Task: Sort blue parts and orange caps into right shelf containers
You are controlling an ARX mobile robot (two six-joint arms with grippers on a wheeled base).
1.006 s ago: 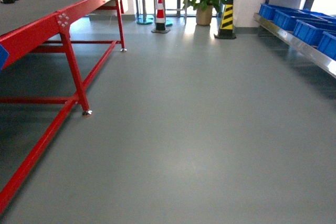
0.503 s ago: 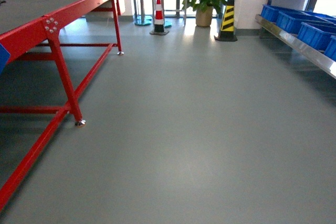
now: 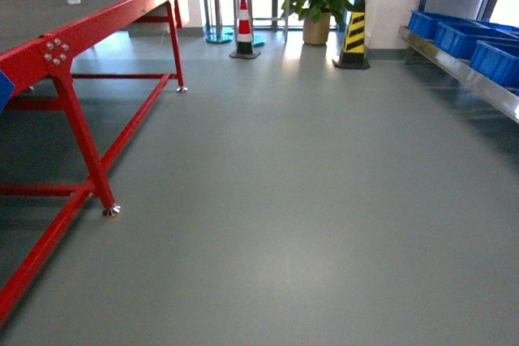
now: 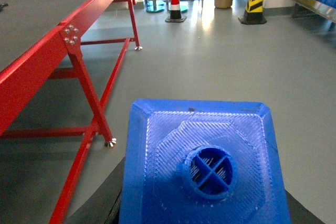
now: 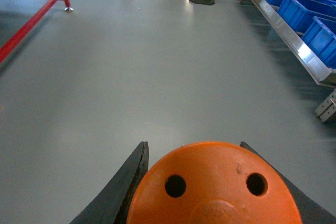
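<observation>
Red-framed tabletop (image 3: 49,54) has slid toward 9 o'clock as the base rolls forward, the steel shelf (image 3: 462,74) at 3 o'clock, left claw (image 4: 118,205) pinching the blue block (image 4: 205,166), right claw (image 5: 210,182) the orange cap (image 5: 215,187).

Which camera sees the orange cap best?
The right wrist view: the orange cap fills the bottom, held between the right gripper's dark fingers. The head and left wrist views don't show it.

Table (image 3: 89,22) left, shelf (image 3: 462,70) with crates (image 3: 454,34) right, floor (image 3: 292,200) between.
</observation>
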